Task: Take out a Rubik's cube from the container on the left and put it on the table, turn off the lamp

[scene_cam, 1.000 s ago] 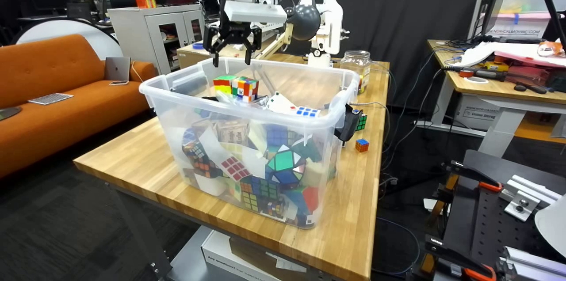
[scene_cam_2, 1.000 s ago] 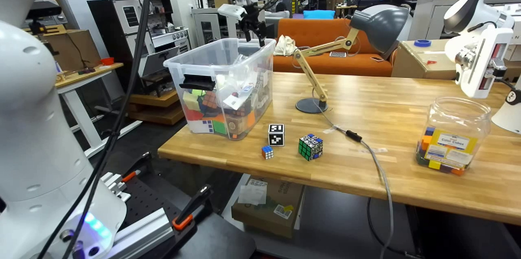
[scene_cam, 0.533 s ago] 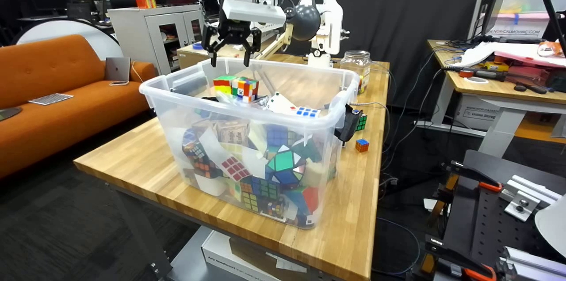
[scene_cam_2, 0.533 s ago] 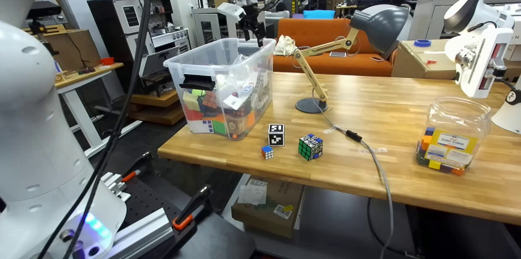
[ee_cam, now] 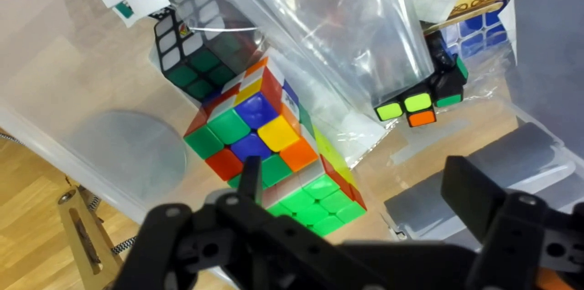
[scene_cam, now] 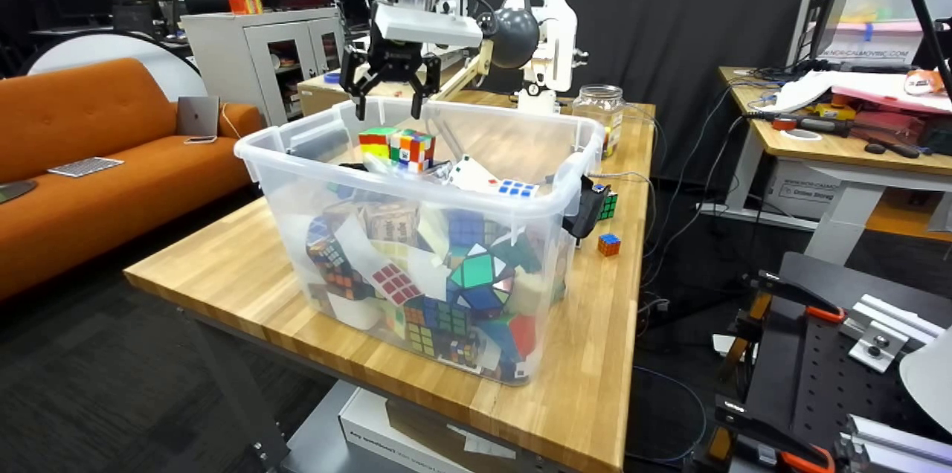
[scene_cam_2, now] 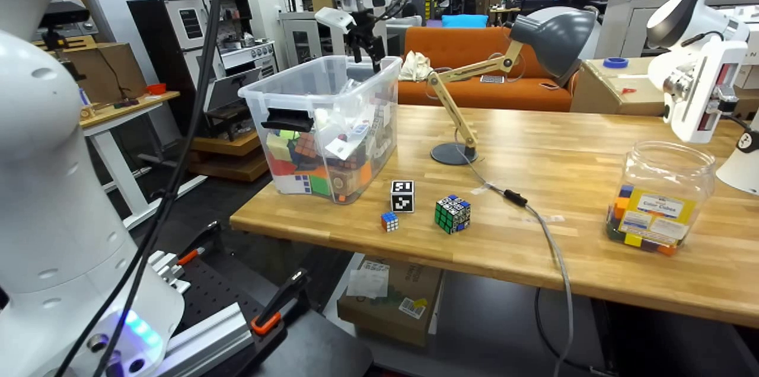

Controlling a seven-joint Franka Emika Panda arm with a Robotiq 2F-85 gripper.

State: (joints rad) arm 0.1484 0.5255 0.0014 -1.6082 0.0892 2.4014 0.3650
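In an ext. view, L to R: green-topped cube [scene_cam: 378, 141], then scrambled cube [scene_cam: 413, 151], side by side in the container [scene_cam: 401, 189] on the counter [scene_cam: 223, 253]; both lie below the pincer [scene_cam: 388, 114], approx. under its tips; grey lamp [scene_cam: 515, 38] stands farther R, outside the container; in wrist view, L to R: scrambled cube w/ its lower edge partly hidden by a fingertip [ee_cam: 252, 176], then green-topped cube, visible btwn the two tips; pincer's jaws spread wide, tips hanging over the container, above both cubes & apart from them.
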